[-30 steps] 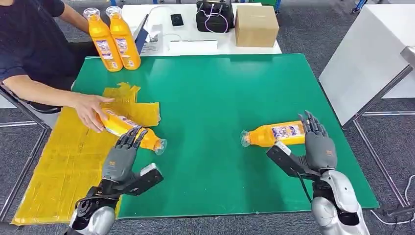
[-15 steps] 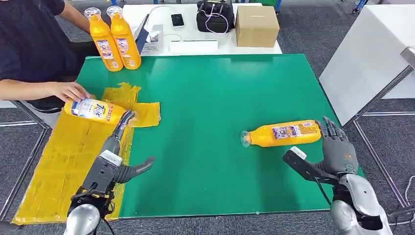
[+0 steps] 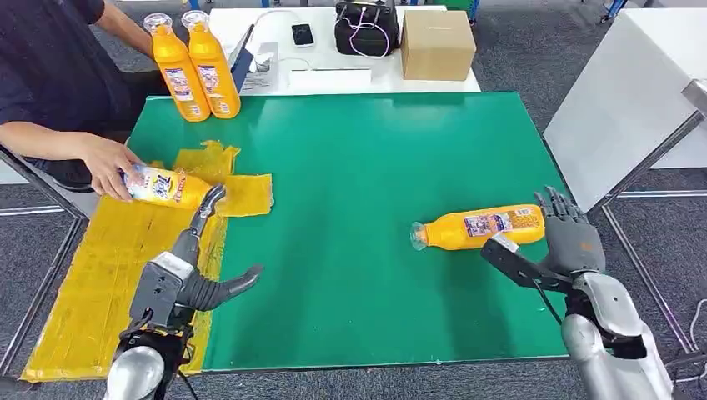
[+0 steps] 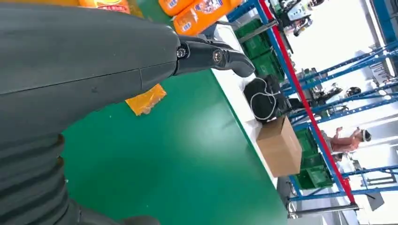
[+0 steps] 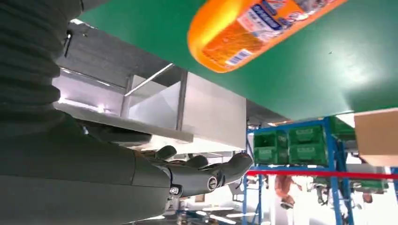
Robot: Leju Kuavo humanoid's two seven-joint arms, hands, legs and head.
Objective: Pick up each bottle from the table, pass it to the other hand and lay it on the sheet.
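left hand: left hand (image 3: 185, 271) fingers (image 3: 207, 208) extended, thumb out, holding nothing, tips just beside the bottle in the person's hand (image 3: 107, 165)
right hand: right hand (image 3: 560, 246) fingers spread, empty, just right of the lying bottle (image 3: 477, 227) base
surface: green bench (image 3: 358, 167), yellow sheet (image 3: 117, 258) at left; two upright bottles (image 3: 192, 65) far left
change: person's bottle (image 3: 164, 187) about where it was 0.5 s ago; right hand moved closer to its bottle
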